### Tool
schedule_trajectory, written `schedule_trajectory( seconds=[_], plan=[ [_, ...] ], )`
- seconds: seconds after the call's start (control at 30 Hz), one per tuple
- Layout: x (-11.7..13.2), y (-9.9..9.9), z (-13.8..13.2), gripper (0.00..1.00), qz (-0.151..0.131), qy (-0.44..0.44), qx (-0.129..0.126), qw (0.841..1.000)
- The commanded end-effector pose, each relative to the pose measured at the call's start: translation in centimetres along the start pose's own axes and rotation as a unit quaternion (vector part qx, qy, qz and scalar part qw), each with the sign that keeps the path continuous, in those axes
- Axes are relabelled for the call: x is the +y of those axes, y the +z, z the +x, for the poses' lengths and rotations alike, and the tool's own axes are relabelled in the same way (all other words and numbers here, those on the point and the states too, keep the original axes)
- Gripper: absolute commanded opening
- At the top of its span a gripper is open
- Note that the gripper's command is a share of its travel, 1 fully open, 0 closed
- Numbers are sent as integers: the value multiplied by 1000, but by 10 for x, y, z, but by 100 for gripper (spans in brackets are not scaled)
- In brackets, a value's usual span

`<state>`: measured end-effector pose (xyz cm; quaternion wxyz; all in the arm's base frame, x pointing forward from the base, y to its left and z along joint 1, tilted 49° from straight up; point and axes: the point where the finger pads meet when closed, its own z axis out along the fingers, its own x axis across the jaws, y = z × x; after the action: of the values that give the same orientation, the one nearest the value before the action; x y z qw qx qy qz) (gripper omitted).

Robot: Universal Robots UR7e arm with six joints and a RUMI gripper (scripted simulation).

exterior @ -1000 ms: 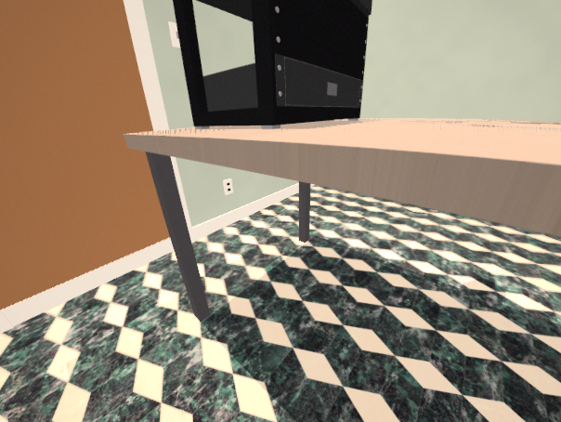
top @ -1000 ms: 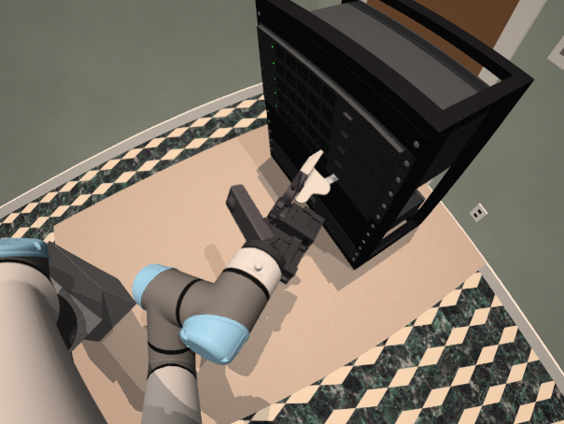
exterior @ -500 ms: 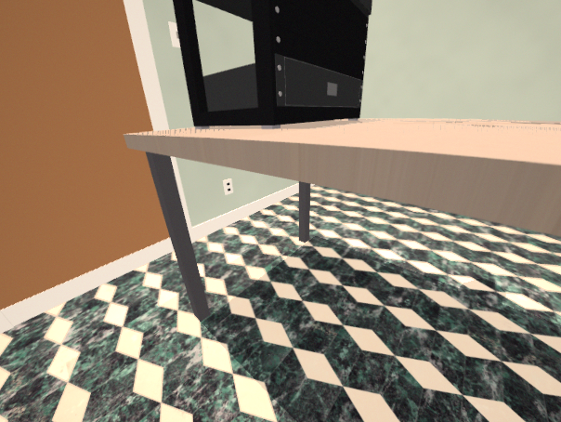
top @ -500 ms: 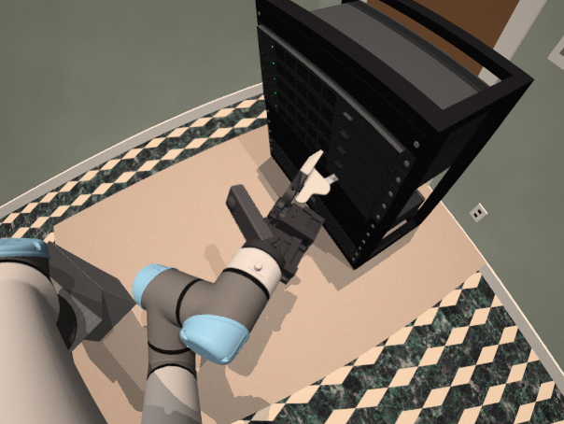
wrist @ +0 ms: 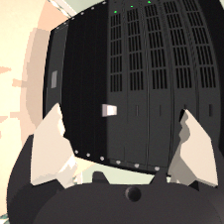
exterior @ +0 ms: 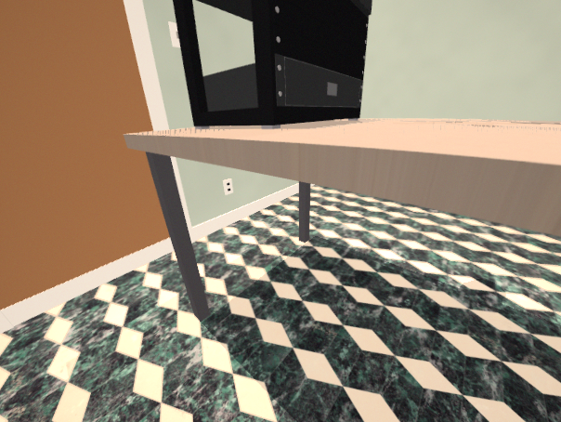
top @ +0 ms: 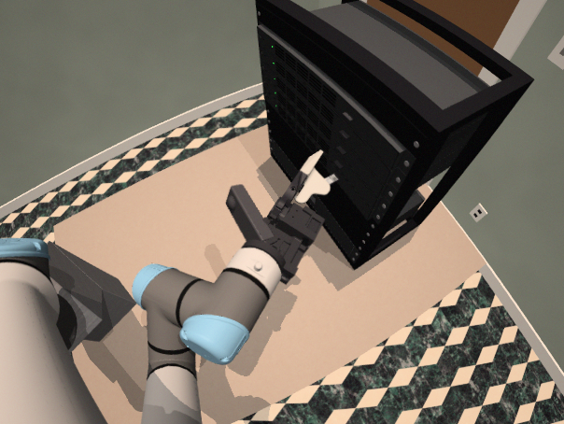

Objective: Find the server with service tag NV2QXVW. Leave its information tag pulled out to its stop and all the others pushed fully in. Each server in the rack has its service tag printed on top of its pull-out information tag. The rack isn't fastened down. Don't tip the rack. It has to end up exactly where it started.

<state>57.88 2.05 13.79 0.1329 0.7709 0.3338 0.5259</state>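
The black rack [top: 364,61] [exterior: 266,70] [wrist: 84,59] stands upright on the table with several servers stacked in it. The lowest server's pale information tag [top: 331,178] [wrist: 109,110] sticks out of the rack front; no print on it is readable. The other servers' tags show as small dark tabs [top: 347,116] [wrist: 137,110] [wrist: 210,110]; how far in they sit is hard to tell. My gripper [top: 324,170] [wrist: 122,106] is open in front of the rack, its pale jaws wide apart on either side of the pale tag in the wrist view, not gripping it.
The table [top: 163,201] [exterior: 418,139] carries the rack near its far edge. A lower panel with a small grey square [exterior: 332,89] [wrist: 54,79] is at the rack's bottom. Screws line the rack's front posts. A grey block [top: 112,299] is beside the arm. Walls are behind the rack.
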Motion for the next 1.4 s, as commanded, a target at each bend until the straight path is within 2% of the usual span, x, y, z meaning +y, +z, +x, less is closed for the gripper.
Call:
schedule_trajectory(
  seconds=[0.0,0.8,1.37],
  plan=[
    [-1,1,1,100,1,0,1,1000],
    [-5,-8,0,100,0,0,0,1000],
    [-19,-29,1,100,0,0,0,1000]
  ],
)
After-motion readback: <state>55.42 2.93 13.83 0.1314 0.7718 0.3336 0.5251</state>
